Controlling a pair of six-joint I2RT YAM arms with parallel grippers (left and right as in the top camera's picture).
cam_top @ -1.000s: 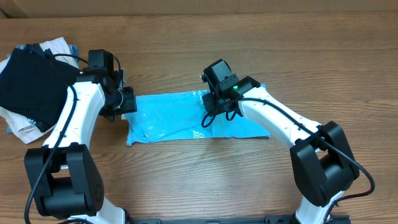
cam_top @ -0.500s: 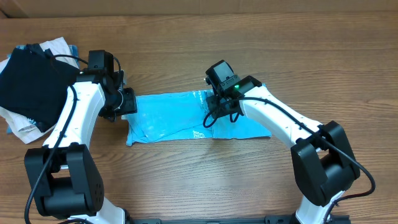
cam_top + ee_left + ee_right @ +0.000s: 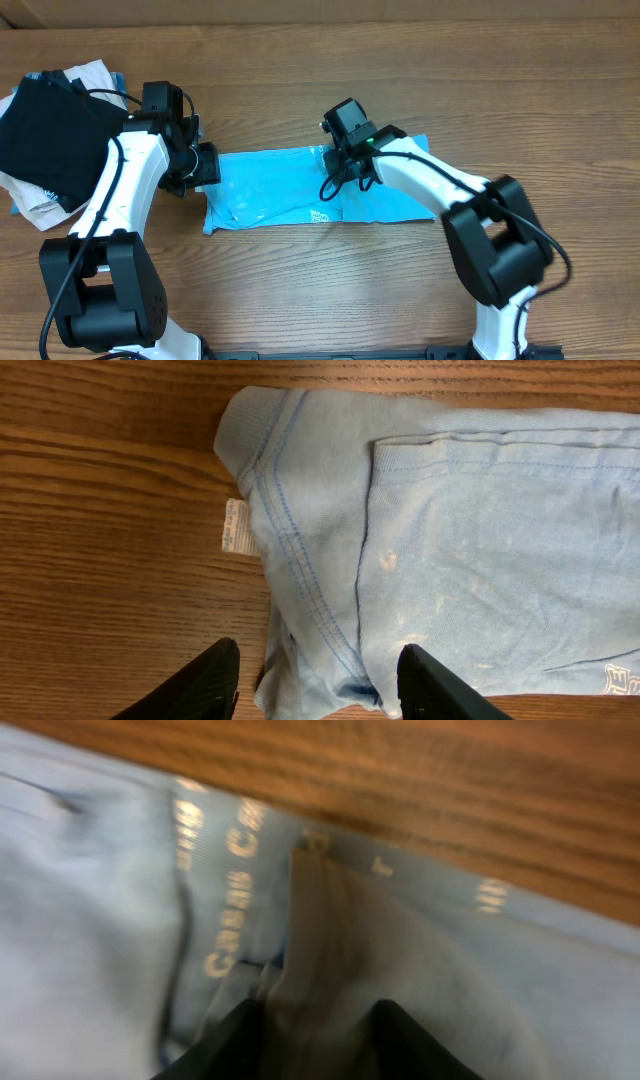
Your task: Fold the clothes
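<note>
Across the middle of the table [image 3: 320,290], the sky-blue T-shirt [image 3: 270,190] is lying as a long folded strip, with one arm at its end and one at mid-length, probably readying the next fold. Over its collar end the left gripper [image 3: 318,685] is hovering, fingers [image 3: 215,680] half parted and holding nothing. The right gripper [image 3: 315,1045] is straddling a ridge of cloth at the far edge, blur hiding whether it is pinching.

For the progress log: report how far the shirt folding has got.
Done: the blue shirt lies folded into a long narrow strip on the table. In hand: the right gripper straddles a raised crease near the strip's middle; whether it grips is unclear. The left gripper is open over the strip's left end. Left: the strip is not yet folded across into a compact stack.
</note>
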